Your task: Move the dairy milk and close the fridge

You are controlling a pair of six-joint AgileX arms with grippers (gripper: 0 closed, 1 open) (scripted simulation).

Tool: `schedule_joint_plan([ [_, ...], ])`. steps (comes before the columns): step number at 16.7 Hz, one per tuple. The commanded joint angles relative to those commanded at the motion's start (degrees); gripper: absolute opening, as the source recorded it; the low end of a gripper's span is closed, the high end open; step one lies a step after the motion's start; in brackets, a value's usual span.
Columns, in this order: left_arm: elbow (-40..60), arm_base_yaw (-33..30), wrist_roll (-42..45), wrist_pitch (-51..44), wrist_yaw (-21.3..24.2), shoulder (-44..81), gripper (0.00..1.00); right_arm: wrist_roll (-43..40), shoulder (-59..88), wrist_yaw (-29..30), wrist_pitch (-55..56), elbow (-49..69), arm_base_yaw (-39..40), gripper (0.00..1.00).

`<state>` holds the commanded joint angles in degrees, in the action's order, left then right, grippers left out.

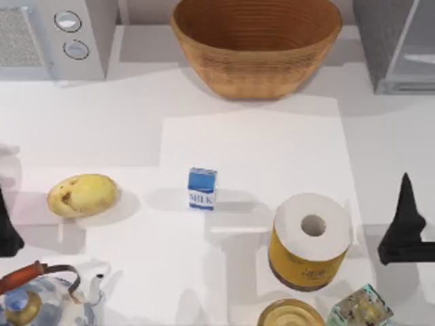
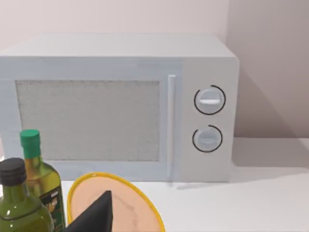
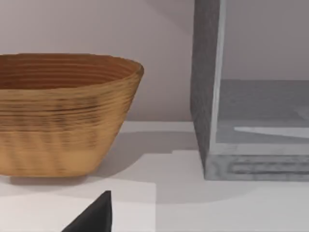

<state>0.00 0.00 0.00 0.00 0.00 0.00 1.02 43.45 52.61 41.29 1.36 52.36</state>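
Observation:
The dairy milk (image 1: 202, 189), a small blue carton with a white "MILK" band, stands upright near the middle of the table. The fridge (image 1: 393, 47) stands at the back right corner. In the right wrist view its dark speckled side (image 3: 205, 87) frames an open front with the grey inside showing. My right gripper (image 1: 406, 200) hovers at the right edge, well right of the carton and past the paper roll. At the left edge sits my left gripper (image 1: 5, 227), far from the carton. Neither holds anything.
A yellow-wrapped paper roll (image 1: 310, 239) stands between the carton and my right gripper. A wicker basket (image 1: 255, 44) is at the back centre, a microwave (image 1: 58, 37) back left. A potato (image 1: 83, 195), kettle (image 1: 41, 299), tin (image 1: 291, 314) and glass block (image 1: 360, 309) lie along the front.

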Motion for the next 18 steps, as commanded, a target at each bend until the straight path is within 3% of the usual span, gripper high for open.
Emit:
schedule_joint_plan([
  [10,0.0,0.0,0.0,0.0,0.0,0.0,1.0,3.9,6.47,3.13,0.29,5.45,4.51,1.0],
  [18,0.0,0.0,0.0,0.0,0.0,0.0,1.0,19.13,45.65,14.92,-1.04,34.24,17.4,1.0],
])
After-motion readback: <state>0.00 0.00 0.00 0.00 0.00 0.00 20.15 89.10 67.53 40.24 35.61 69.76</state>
